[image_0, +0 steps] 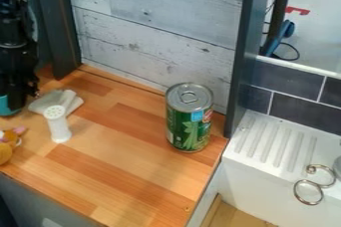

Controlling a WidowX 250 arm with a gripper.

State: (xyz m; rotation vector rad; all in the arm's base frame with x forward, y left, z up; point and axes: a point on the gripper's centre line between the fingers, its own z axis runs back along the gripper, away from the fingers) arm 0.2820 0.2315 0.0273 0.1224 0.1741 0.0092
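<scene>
At the upper left edge, the black gripper (25,87) hangs low over the wooden counter (120,171). It is beside a teal object (9,106) at the left edge and just behind a crumpled whitish cloth (68,102). Overlapping the cloth's front is an upright white shaker (59,126) with a holed top. A green can (189,121) with a silver lid stands upright near the counter's right side, well apart from the gripper. Part of a yellow-orange toy (5,150) lies at the left edge.
A whitewashed plank wall (160,17) runs behind the counter, with a dark upright post (65,32) at its left and another (242,56) at its right. Right of the counter is a white sink unit (253,171) with a ridged drainboard and curled metal piece (309,191).
</scene>
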